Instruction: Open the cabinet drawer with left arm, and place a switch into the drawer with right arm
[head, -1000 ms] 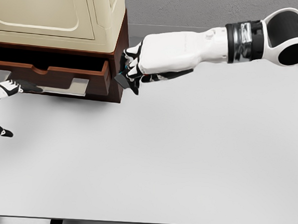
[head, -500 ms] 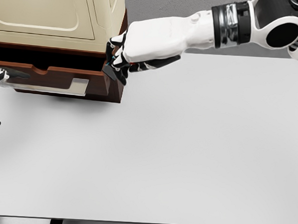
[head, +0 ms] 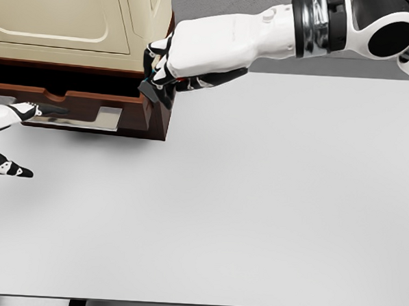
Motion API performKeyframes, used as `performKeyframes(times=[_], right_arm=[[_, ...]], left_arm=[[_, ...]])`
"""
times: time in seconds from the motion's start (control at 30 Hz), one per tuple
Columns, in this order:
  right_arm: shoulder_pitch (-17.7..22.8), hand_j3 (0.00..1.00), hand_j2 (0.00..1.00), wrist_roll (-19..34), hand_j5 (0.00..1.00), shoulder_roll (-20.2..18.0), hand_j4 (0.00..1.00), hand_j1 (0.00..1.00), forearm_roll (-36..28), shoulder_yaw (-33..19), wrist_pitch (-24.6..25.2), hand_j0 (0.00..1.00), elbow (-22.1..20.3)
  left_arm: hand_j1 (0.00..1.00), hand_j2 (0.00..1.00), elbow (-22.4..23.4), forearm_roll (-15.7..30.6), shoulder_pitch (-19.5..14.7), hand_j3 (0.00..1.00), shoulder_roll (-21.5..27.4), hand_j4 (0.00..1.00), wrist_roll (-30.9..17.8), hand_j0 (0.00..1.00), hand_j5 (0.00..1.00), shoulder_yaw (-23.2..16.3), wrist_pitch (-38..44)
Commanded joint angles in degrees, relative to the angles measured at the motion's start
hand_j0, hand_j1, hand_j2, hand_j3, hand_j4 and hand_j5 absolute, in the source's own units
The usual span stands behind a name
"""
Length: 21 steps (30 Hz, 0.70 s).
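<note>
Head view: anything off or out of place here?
Nothing stands out. The drawer sits pulled partly out of the cabinet, squarely. The right hand grips the switch at the drawer's right end, not yet inside. The left hand hangs open in front of the drawer. Nothing spilled or damaged on the table.

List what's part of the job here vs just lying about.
Part of the job:
- drawer, pulled open
- switch, gripped in the right hand at the drawer's right end
- left hand, fingers spread by the drawer front
- cabinet

Just there:
- cream appliance on top of the cabinet
- table
</note>
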Motion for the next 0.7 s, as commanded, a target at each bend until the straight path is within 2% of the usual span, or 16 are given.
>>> performKeyframes(times=[0.0,0.27,0.3,0.5,0.67], right_arm=[[0.00,0.41,0.41,0.04,0.41,0.16,0.41,0.41,-0.68,-0.07,0.13,0.41,0.22],[-0.44,0.41,0.41,0.47,0.41,0.51,0.41,0.41,-1.11,-0.16,0.13,0.41,0.92],[-0.44,0.41,0.41,0.47,0.41,1.83,0.41,0.41,-1.20,-0.16,0.13,0.41,1.27],[-0.88,0.41,0.41,1.00,0.41,3.50,0.41,0.41,-1.20,-0.07,0.13,0.41,2.68],[-0.88,0.41,0.41,1.18,0.41,6.66,0.41,0.41,-1.20,-0.07,0.13,0.41,4.61]], left_arm=[[1.00,1.00,0.21,0.43,0.00,1.00,-0.07,1.00,0.07,1.00,1.00,0.12,0.05],[1.00,1.00,1.09,0.34,0.09,1.00,-1.83,1.00,0.07,1.00,1.00,0.03,0.05],[1.00,1.00,1.18,0.34,0.09,1.00,-2.36,1.00,0.07,1.00,1.00,0.03,0.05],[1.00,1.00,2.32,0.25,0.53,1.00,-2.80,1.00,-0.02,1.00,1.00,-0.06,0.05],[1.00,1.00,2.32,0.25,0.97,1.00,-2.89,1.00,-0.02,1.00,1.00,0.03,0.05]])
